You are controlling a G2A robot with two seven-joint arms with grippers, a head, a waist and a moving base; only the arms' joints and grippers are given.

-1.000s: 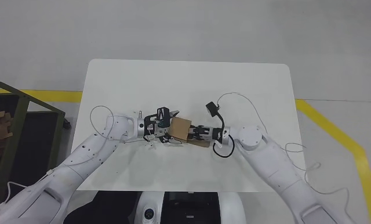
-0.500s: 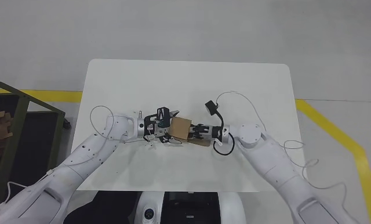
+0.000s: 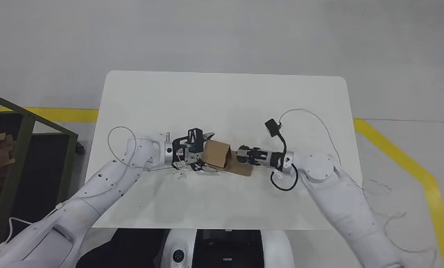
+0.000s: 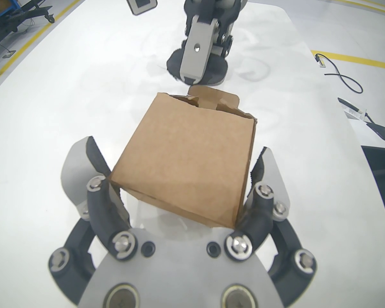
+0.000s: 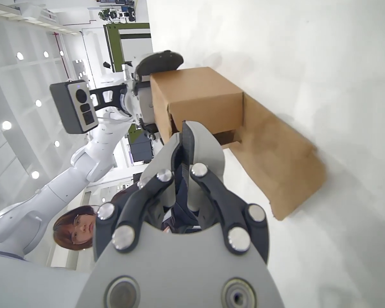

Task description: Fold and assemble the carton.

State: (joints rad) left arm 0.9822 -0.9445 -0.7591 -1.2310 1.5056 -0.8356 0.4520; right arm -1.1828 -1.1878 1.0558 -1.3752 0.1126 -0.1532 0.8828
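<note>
Brown cardboard carton (image 3: 216,154), box-shaped, mid-front on the table (image 3: 291,101), one end flap flat.

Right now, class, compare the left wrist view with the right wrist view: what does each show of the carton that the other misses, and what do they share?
Left wrist view: the left gripper open around two opposite sides of the carton, and the carton's closed top panel. Right wrist view: the carton's open end, a long flap lying flat on the table, and the right gripper, shut, close to that opening. Shared: the brown carton on the white table with an arm at each end.
</note>
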